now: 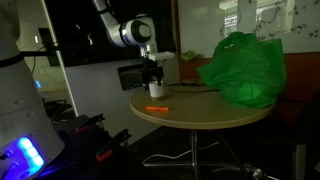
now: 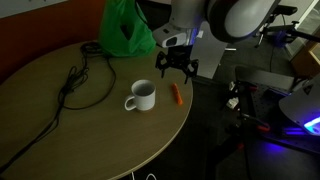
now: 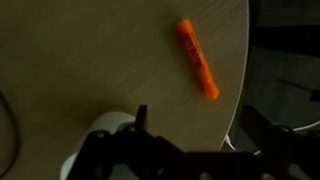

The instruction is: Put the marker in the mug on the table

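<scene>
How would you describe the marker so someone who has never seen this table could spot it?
Find the round tan wooden table with a green bag on it. Near the table's edge stands a white mug, and the marker lies flat beside it, closer to the rim. It is the only thin orange-red stick there.

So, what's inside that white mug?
Nothing sticks out of the mug; the marker lies on the table beside it. The mug's shadowed bottom is hidden by its wall.

Dim, grainy low-res pics; blue LED glow [image 2: 305,128], soft wrist-cam blur.
</scene>
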You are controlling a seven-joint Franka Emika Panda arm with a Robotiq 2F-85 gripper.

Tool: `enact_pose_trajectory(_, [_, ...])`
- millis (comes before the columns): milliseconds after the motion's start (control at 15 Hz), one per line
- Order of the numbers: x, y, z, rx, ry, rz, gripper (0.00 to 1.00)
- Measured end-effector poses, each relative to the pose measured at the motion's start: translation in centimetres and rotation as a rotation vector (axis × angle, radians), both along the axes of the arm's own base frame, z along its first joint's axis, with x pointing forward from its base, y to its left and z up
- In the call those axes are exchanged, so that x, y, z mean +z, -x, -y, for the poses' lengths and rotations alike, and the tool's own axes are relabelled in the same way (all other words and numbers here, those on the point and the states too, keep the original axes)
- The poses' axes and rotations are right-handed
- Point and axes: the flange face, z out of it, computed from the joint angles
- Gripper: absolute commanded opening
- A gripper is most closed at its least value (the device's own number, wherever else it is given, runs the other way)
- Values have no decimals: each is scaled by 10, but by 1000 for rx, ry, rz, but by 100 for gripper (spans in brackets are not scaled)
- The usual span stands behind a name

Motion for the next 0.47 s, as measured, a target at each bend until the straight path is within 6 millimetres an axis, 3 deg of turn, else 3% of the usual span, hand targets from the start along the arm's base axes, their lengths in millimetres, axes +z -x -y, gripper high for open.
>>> enact_pose_trajectory(467, [82, 7, 6, -88, -39, -58, 100])
